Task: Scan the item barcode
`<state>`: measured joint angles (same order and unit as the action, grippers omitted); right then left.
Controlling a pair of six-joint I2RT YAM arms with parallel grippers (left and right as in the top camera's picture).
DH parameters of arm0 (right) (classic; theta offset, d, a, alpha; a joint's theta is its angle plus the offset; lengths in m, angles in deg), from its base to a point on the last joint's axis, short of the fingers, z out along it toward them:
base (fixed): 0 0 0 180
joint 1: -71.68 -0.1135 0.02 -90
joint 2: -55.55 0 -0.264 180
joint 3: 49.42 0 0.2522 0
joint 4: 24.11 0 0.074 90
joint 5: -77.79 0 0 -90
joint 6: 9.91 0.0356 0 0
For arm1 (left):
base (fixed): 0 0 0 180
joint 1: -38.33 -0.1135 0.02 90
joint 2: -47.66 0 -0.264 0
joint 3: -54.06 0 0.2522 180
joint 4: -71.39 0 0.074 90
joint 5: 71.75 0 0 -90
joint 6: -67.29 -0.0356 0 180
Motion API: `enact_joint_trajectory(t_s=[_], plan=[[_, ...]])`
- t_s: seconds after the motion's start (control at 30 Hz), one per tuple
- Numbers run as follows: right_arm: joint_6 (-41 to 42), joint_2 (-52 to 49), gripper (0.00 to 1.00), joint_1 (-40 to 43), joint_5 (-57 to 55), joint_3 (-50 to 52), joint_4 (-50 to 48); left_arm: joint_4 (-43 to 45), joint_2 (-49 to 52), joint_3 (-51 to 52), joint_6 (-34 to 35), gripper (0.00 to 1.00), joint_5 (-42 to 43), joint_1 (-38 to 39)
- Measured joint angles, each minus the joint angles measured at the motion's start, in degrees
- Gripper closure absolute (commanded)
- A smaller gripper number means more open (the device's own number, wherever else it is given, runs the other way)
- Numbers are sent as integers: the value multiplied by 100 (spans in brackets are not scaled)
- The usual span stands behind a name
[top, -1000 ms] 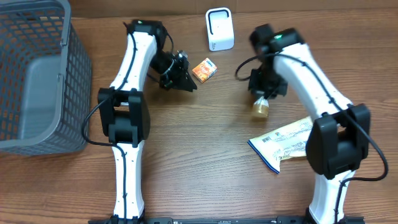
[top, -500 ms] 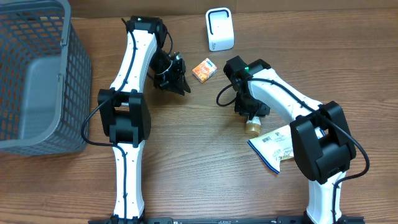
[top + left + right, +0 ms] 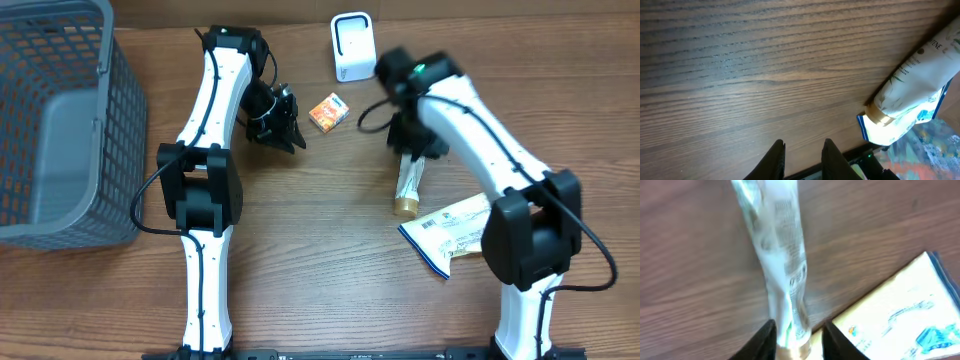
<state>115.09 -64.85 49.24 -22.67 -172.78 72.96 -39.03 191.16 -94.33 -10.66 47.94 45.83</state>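
Observation:
A pale tube with a gold cap (image 3: 406, 188) lies flat on the wood table, cap end beside a blue-edged packet (image 3: 452, 232). My right gripper (image 3: 412, 152) hovers over the tube's upper end. In the right wrist view, which is blurred, the tube (image 3: 785, 265) runs between the fingers of my right gripper (image 3: 799, 325) with a gap on the right side, so the jaws are open. My left gripper (image 3: 290, 136) sits left of a small orange box (image 3: 328, 112), slightly open and empty (image 3: 802, 146). The white scanner (image 3: 352, 47) stands at the back.
A grey mesh basket (image 3: 60, 120) fills the left side of the table. The left wrist view also catches the tube (image 3: 912, 75) and the packet's corner (image 3: 890, 131) at its right edge.
My right arm carried the tube down toward the packet, then drew back toward the scanner, leaving the tube flat on the table. My left gripper shifted slightly left and parted a little.

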Motion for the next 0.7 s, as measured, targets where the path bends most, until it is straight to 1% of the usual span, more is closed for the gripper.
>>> enact_joint_trajectory(t_s=[0.07, 0.13, 0.17, 0.27, 0.3, 0.33, 0.37, 0.53, 0.6, 0.7], plan=[[-205, 2, 96, 232, 313, -68, -42, -2, 0, 0, 0, 81, 0, 0], [-472, 0, 96, 605, 870, 48, -234, 0, 0, 0, 0, 80, 0, 0], [-605, 2, 96, 791, 1137, 190, -402, -2, 0, 0, 0, 80, 0, 0], [-776, 2, 96, 960, 1631, 732, -979, -4, 0, 0, 0, 79, 0, 0], [-828, -2, 96, 940, 1895, 1117, -1314, 0, 0, 0, 0, 78, 0, 0], [-846, -7, 96, 909, 2009, 1268, -1368, -2, 0, 0, 0, 78, 0, 0], [-831, 0, 96, 848, 2094, 1534, -1698, 0, 0, 0, 0, 78, 0, 0], [-699, 0, 96, 616, 2286, 2337, -2627, -2, 0, 0, 0, 76, 0, 0], [-564, 0, 96, 509, 2332, 2605, -2702, -2, 0, 0, 0, 75, 0, 0], [-472, 2, 96, 472, 2306, 2601, -2577, 0, 0, 0, 0, 73, 0, 0]])
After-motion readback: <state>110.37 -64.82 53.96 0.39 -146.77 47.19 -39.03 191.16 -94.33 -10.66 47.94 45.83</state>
